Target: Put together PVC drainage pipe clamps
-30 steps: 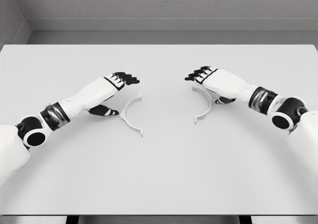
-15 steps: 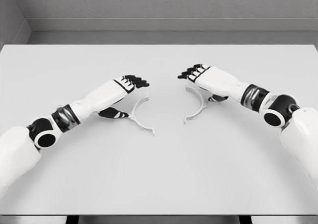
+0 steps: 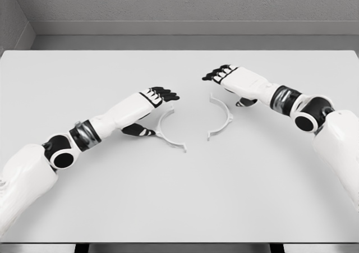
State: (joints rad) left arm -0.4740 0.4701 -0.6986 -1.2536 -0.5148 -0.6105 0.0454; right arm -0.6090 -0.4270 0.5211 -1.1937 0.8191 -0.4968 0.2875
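Two white half-ring clamp pieces lie on the white table (image 3: 179, 197), their open sides facing each other across a small gap. The left clamp half (image 3: 159, 132) curves beside my left hand (image 3: 152, 110). Its black fingers (image 3: 162, 92) stretch flat above the piece's upper end, and its thumb (image 3: 138, 131) lies against the outer curve. The right clamp half (image 3: 229, 116) lies just in front of my right hand (image 3: 233, 88). That hand hovers behind it with fingers (image 3: 216, 74) extended and holds nothing.
A grey wall (image 3: 179, 6) runs behind the table's far edge. The table's front edge (image 3: 179, 243) lies at the bottom of the view.
My left hand has slid right, pushing its clamp half toward the middle. The right half moved left earlier and now rests, while my right hand has drawn back off it.
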